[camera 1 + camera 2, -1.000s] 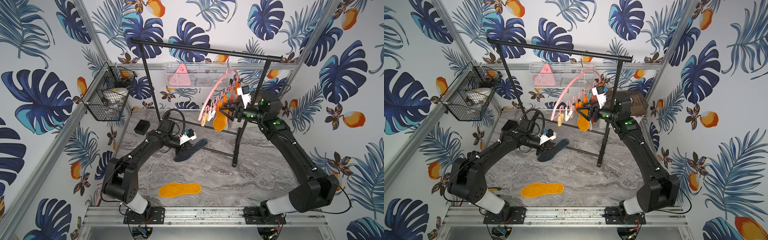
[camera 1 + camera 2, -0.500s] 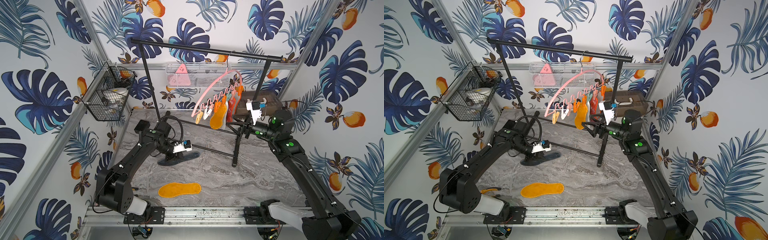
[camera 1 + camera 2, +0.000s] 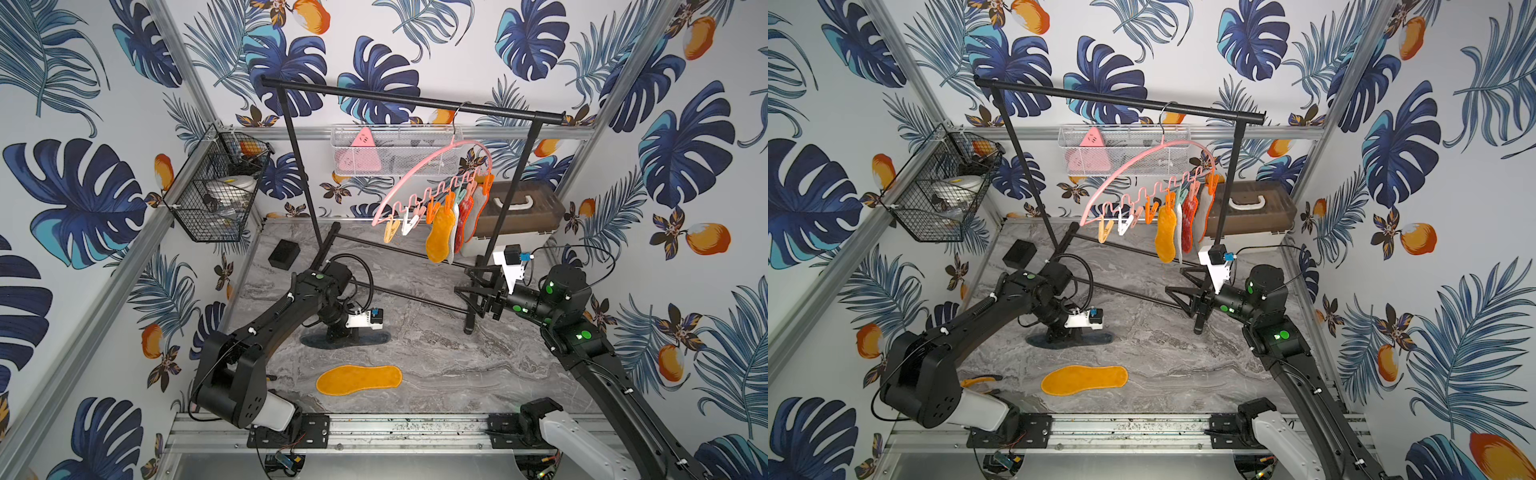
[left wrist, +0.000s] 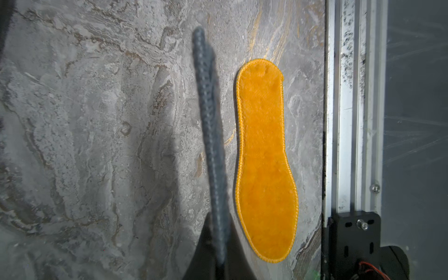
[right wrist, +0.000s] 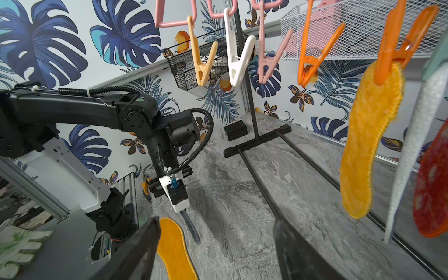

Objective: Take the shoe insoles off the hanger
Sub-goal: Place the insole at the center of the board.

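The shoe insoles are partly down. Your left pincer pinches the navy insole low over the table; released carelessly, it may land on the orange insole near it. Above your spread, empty right pincer the rest hang clipped to the hanger; a hard tug could unhook it.

Blurred navy insole, edge-on

A robot lab cell dressed up like a home corner: leaf wallpaper between aluminium posts, a marble-look bench, and two black arms bolted to a front rail. There is also a wire basket and a garment rail. Outside the cell lie what may be work gloves.
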Tool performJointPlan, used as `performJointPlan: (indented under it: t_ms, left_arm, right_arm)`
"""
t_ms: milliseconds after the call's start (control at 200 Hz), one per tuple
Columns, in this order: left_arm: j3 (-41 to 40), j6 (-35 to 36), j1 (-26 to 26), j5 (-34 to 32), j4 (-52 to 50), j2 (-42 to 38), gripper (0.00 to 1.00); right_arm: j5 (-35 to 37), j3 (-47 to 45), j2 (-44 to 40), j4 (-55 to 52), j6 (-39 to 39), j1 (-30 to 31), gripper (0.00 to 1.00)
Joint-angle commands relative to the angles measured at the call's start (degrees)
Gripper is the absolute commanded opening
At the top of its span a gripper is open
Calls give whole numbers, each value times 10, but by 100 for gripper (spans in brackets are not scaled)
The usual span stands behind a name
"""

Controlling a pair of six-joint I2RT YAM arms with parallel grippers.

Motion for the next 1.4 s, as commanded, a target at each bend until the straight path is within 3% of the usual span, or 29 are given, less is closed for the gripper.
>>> performJointPlan:
  t_ms: [0, 525, 901, 1051, 1246, 1396]
  left_arm:
    - [-10, -15, -24, -27, 28, 14, 0]
    - [-1, -66, -62, -9, 57, 117, 2]
    - [28, -47, -62, -45, 68, 139, 30]
    - [42, -42, -62, -42, 58, 144, 35]
    - [39, -51, -60, -42, 67, 125, 39]
    - [46, -93, -53, -57, 67, 94, 40]
  right_arm:
    - [9, -2, -3, -14, -10, 1, 77]
    - [25, -2, -11, -34, -22, 2, 77]
    - [36, 3, -20, -48, -23, 2, 78]
    - [52, 1, -20, -57, -27, 2, 78]
    - [134, -4, 2, -78, -15, 2, 79]
    - [179, -23, 11, -56, 1, 2, 79]
